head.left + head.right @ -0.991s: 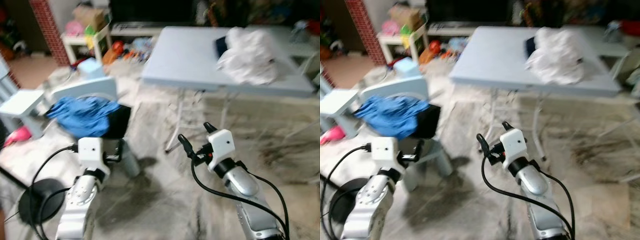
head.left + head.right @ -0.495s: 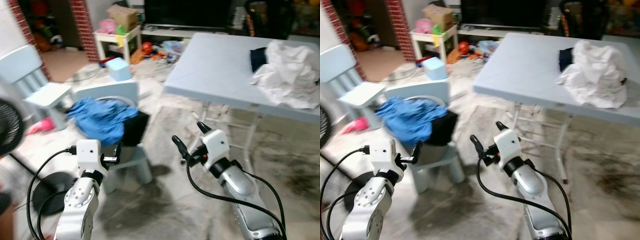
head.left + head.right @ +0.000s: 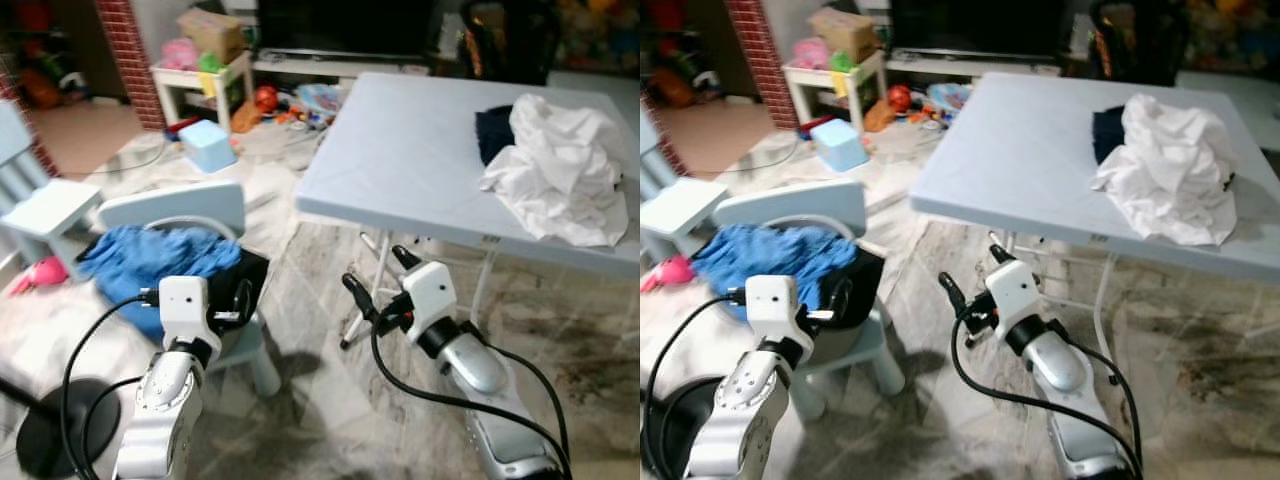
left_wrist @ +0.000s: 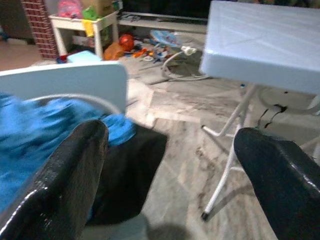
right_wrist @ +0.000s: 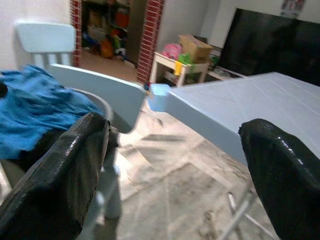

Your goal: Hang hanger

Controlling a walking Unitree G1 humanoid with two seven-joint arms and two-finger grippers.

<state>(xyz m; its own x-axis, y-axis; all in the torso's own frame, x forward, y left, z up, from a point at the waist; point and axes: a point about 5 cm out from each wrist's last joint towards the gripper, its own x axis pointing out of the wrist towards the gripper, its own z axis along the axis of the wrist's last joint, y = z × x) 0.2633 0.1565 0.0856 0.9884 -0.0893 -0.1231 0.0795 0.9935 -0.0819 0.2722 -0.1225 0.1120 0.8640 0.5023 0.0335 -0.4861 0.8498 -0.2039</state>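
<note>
While both grippers hover empty, fingers spread, you have left gripper (image 3: 243, 297) near blue garment (image 3: 150, 258) on small chair (image 3: 172, 208); right gripper (image 3: 376, 284) below table (image 3: 400, 150) edge. Hanger possibly white curve at chair back, unclear.

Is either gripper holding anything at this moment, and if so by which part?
Nothing is held. The left gripper and the right gripper both stand open and empty, raised in front of the robot beside the chair and the table.

Pale folding table (image 3: 400, 150) on marbled floor (image 3: 320, 400); small blue chair (image 3: 175, 205); brick pillar (image 3: 125, 50); dark TV (image 3: 345, 22).
</note>
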